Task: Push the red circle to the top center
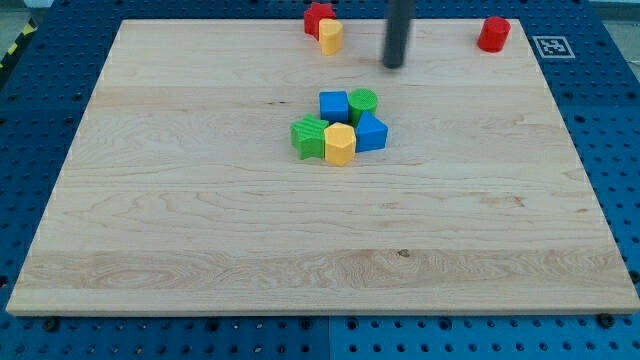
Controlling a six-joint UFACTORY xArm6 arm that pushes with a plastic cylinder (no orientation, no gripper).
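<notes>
So in the one camera view, the red circle [493, 34] sits at the worktop's [200, 220] top right corner. My tip [394, 64] is near top center, well apart from it on its left. No hand on this arm, just a rod, so nothing to spread or pinch. I'd swing round its right side and shove left. The red star [317, 17] and yellow block [331, 36] sit at top center; I'd stop short. The blue cube [334, 105], green and yellow cluster mid-worktop is out of the way.
</notes>
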